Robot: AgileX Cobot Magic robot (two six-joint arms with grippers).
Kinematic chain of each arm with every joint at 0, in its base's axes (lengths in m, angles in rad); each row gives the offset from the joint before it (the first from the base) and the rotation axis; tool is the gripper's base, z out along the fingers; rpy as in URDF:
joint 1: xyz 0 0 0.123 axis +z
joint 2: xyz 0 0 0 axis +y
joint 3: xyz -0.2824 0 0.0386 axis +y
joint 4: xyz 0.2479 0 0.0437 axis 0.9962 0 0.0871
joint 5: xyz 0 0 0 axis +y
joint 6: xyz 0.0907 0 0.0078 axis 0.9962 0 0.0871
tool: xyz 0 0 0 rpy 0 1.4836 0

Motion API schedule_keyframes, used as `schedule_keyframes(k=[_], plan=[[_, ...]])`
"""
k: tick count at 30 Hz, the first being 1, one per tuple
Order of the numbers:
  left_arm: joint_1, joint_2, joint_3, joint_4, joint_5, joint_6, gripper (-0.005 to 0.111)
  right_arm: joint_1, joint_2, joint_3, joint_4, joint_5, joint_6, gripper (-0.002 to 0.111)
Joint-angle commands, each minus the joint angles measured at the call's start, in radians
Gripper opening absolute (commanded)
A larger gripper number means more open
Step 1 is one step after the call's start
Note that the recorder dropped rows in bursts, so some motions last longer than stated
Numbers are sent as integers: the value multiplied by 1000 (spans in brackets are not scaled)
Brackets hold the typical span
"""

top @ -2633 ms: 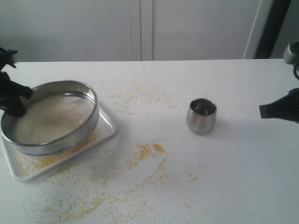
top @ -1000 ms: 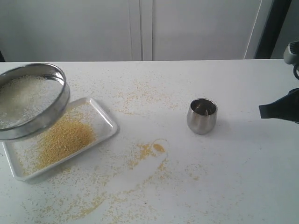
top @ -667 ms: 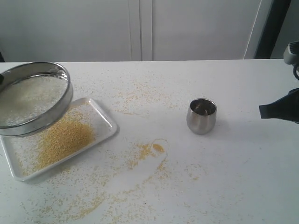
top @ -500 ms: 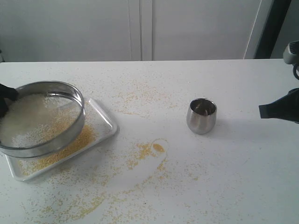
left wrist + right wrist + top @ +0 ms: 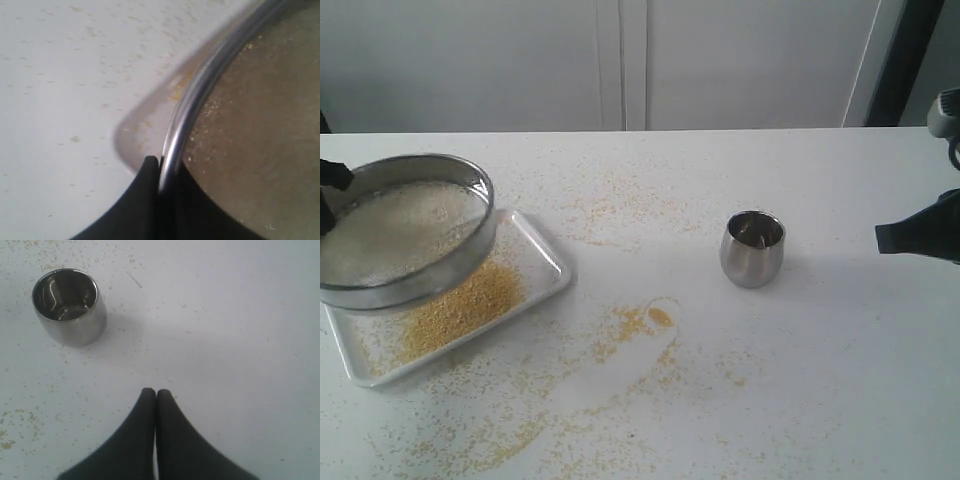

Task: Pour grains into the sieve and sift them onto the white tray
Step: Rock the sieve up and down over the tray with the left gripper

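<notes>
The sieve (image 5: 432,284), steel-rimmed and wide, hangs tilted over the left part of the white tray (image 5: 542,252). Pale coarse grains (image 5: 390,232) lie on its mesh. A heap of fine golden grains (image 5: 460,308) lies on the tray below it. My left gripper (image 5: 334,184) is shut on the sieve's rim (image 5: 200,100) at the far left; the fingertips (image 5: 150,165) pinch the rim, with a tray corner (image 5: 137,132) beneath. My right gripper (image 5: 895,238) (image 5: 155,392) is shut on nothing and hovers at the right edge, apart from everything.
A small steel cup (image 5: 752,248) (image 5: 70,302) stands upright right of the middle and looks empty. Spilled yellow grains (image 5: 640,322) are scattered over the white table in front of the tray and behind it.
Over the earlier frames the sieve swung back and forth above the tray. Since half a second ago it has shifted left and up, uncovering more of the golden heap. The right arm has not moved.
</notes>
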Motion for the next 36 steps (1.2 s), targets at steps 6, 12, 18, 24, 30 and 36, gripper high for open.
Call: schedule_keyframes(k=[6, 12, 18, 24, 30, 36], plan=[[11, -32, 12, -79, -22, 2, 0, -2, -5, 4, -5, -10, 2, 0], [-82, -91, 126, -10, -235, 27, 0, -2, -5, 4, -5, -10, 2, 0], [44, -73, 30, -3, -50, -25, 0, -2, -5, 4, -5, -10, 2, 0], [-79, -139, 113, -235, -76, 320, 0, -2, -5, 4, -5, -10, 2, 0], [64, -117, 85, 272, -126, -299, 0, -2, -5, 4, -5, -10, 2, 0], [-19, -117, 87, -352, -39, 314, 0, -2, -5, 4, -5, -13, 2, 0]])
